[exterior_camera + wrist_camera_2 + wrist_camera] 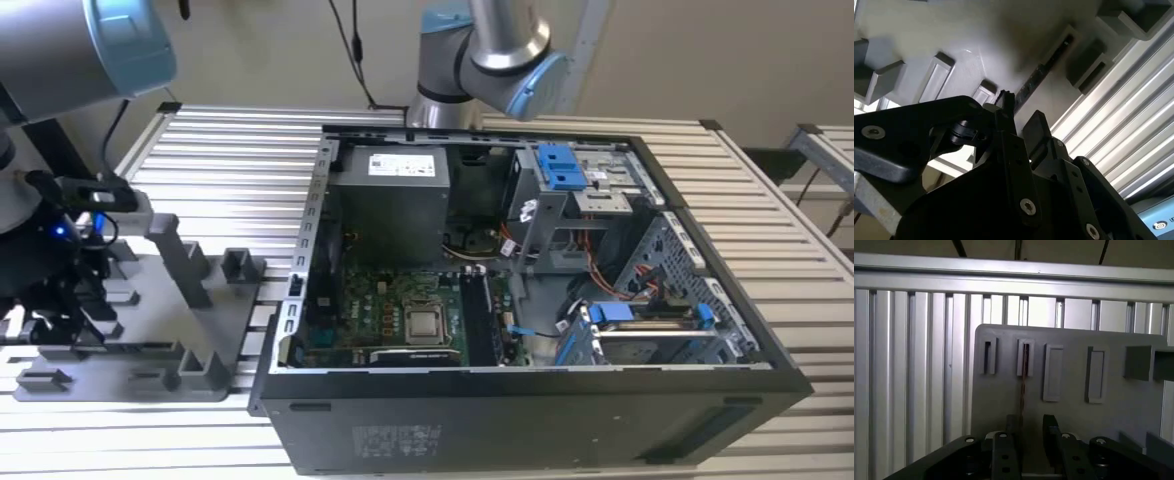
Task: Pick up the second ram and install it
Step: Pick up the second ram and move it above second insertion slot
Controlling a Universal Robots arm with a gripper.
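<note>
The second ram (1023, 387) stands on edge in a slot of the grey plastic tray (1074, 410), showing as a thin dark strip. In the second wrist view the ram (1040, 75) runs as a dark diagonal line across the tray (974, 45). My gripper (1030, 426) hangs low over the tray, open, with one finger on each side of the ram and a small gap to each. Both black fingers (1006, 107) straddle the strip's near end. In the exterior view the gripper (54, 300) sits over the tray (160, 350) at the exterior view's left.
An open computer case (534, 400) lies to the exterior view's right of the tray, with its motherboard (400, 310), power supply (390, 200) and blue drive latches (558, 165) exposed. Grey posts (180, 260) rise from the tray. A second arm's base (467, 60) stands behind the case on the slatted table (227, 150).
</note>
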